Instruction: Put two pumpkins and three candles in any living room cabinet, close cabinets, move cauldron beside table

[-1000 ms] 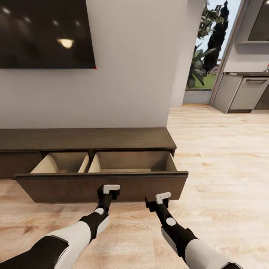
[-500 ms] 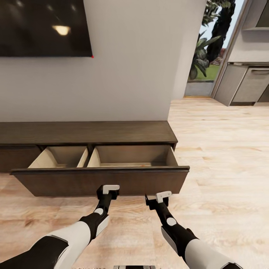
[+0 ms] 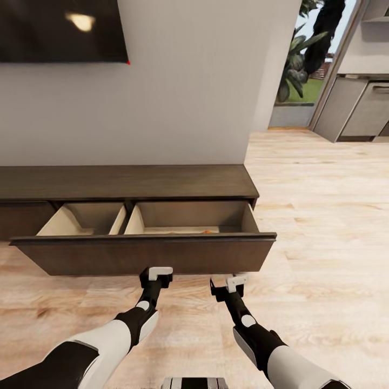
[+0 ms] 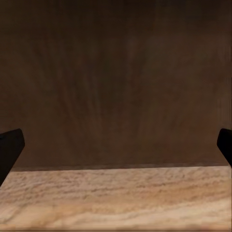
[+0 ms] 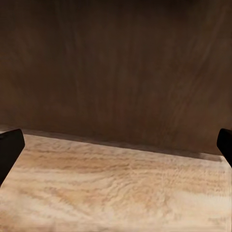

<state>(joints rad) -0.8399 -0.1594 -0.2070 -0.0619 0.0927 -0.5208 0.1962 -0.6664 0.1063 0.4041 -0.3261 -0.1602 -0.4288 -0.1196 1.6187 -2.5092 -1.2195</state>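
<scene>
Head view: cabinet (image 3: pixel 129 182) drawer (image 3: pixel 143 254) pulled out; left gripper (image 3: pixel 156 276) and right gripper (image 3: pixel 229 286) just before its front, jaws wide apart, empty, above wooden floor (image 3: pixel 324 227).

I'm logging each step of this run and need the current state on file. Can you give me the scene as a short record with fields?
cabinet: low dark-brown unit against the wall
drawer: pulled out, two pale compartments
drawer contents: a small orange speck in the right compartment; too little shows to identify it
left gripper: low, just in front of the drawer front, jaws open, holding nothing
right gripper: low, before the drawer's right end, jaws open, holding nothing
floor: light wood
wall: a dark screen above the cabinet
</scene>
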